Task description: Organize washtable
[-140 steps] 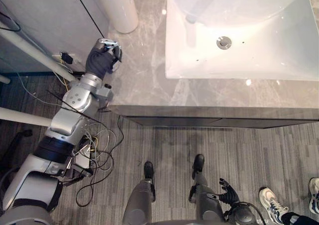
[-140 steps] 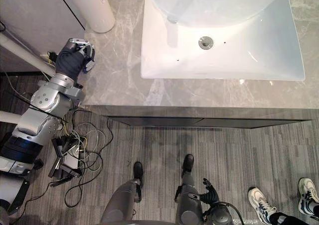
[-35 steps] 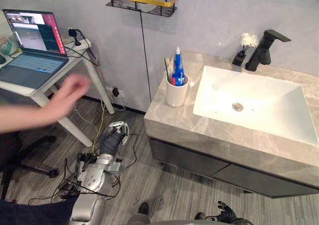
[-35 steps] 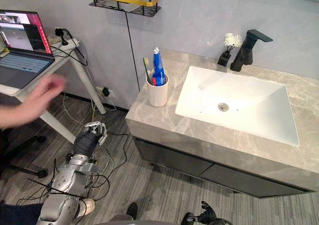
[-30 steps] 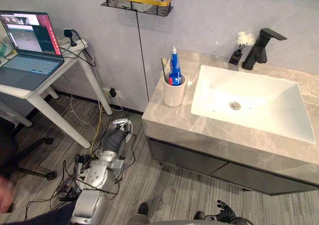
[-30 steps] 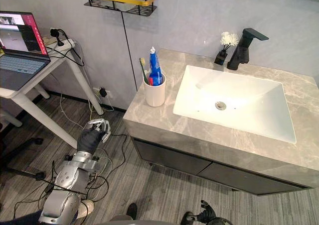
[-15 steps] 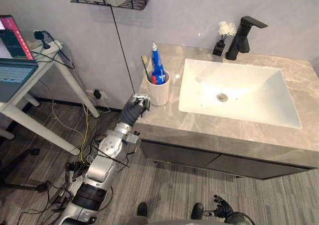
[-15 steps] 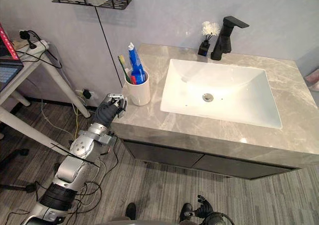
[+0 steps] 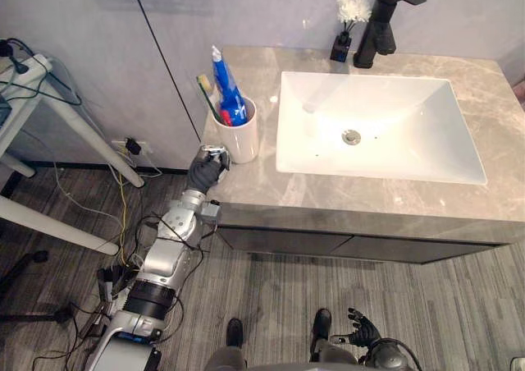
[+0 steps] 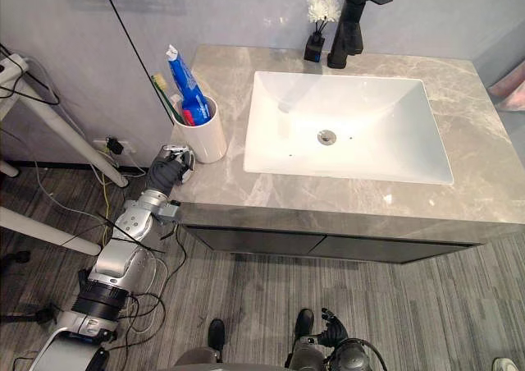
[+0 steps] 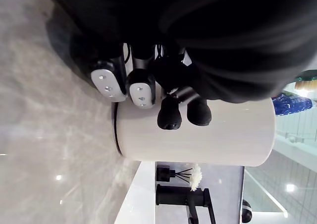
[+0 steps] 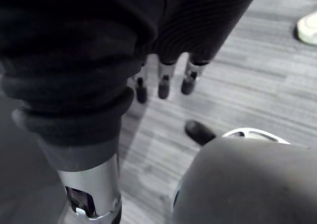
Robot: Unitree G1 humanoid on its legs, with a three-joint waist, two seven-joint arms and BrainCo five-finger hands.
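A white cup (image 9: 239, 139) stands at the left end of the grey marble counter (image 9: 344, 194), holding a blue toothpaste tube (image 9: 225, 84) and a toothbrush (image 9: 207, 92). My left hand (image 9: 205, 171) is at the counter's front left corner, just beside the cup. In the left wrist view its fingers (image 11: 141, 87) are curled, dark tips close to the cup's wall (image 11: 198, 140), holding nothing. My right hand (image 9: 361, 335) hangs low by the floor with straight fingers (image 12: 163, 83).
A white basin (image 9: 394, 100) fills the counter's middle. A black faucet (image 9: 381, 14) and a small black vase with a white flower (image 9: 344, 26) stand behind it. A dark cabinet (image 9: 328, 244) sits under the counter. White table legs (image 9: 74, 129) stand left. A white shoe (image 12: 309, 28) rests on the floor.
The camera has swung about. My left hand shifted a little at the counter's front left corner near the cup. A person's arm seen at the left has gone.
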